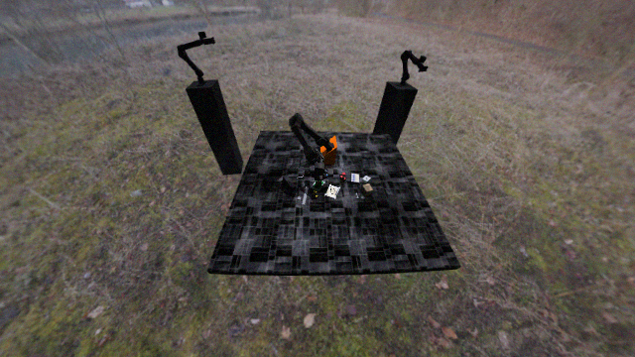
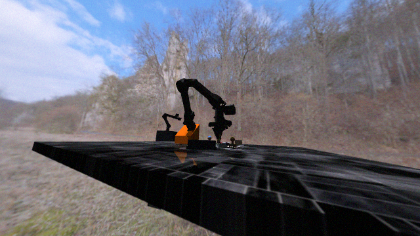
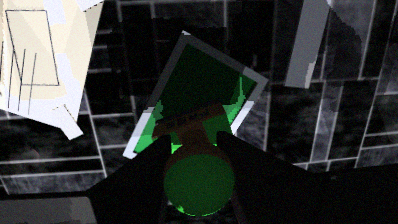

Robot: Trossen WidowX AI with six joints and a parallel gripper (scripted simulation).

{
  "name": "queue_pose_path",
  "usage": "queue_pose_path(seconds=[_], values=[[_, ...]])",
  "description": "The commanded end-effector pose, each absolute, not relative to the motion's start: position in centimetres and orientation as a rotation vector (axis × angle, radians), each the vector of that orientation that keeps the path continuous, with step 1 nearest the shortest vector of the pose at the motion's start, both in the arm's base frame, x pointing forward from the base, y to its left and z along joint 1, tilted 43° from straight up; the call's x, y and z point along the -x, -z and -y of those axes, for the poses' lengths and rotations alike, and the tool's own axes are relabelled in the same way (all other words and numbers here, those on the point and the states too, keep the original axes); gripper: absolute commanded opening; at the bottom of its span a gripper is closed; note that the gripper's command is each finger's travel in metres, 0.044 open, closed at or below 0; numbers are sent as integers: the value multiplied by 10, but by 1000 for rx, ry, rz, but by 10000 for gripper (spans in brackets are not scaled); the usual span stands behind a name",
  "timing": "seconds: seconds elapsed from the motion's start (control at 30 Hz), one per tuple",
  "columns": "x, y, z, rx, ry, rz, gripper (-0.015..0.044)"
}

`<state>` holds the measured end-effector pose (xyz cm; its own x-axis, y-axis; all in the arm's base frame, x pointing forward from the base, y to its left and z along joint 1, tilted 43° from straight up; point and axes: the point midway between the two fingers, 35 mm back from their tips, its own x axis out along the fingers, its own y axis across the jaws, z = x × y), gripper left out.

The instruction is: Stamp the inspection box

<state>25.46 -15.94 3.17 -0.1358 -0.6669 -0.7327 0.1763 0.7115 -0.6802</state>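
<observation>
My gripper (image 3: 193, 141) (image 2: 218, 141) is shut on the stamp (image 3: 199, 184), which has a round green knob and a brown neck and base. The stamp's base is over the near part of the green ink pad (image 3: 195, 75) in the wrist view; whether it touches the pad cannot be told. The pad lies in a grey tray, turned at an angle. The cream card (image 3: 75, 30) (image 1: 332, 191) is at the upper left of the wrist view, with a thin outlined box (image 3: 58, 75) and pale tabs at its corners. The stamp's printing face is hidden.
A grey strip (image 3: 304, 45) lies right of the pad. In the top view, a red item (image 1: 343, 176), a white-and-blue card (image 1: 355, 178), a small white piece (image 1: 366, 178) and a tan block (image 1: 367, 187) lie to the right. An orange holder (image 1: 330, 156) stands behind. A dark box (image 2: 201, 144) shows in the exterior view.
</observation>
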Motion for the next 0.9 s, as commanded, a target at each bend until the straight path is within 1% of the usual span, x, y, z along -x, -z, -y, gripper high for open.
queue_pose_path(seconds=[0.0,0.87], values=[[-254,-30,162,422,763,-1547,0],[-253,-26,165,419,767,-1545,0]])
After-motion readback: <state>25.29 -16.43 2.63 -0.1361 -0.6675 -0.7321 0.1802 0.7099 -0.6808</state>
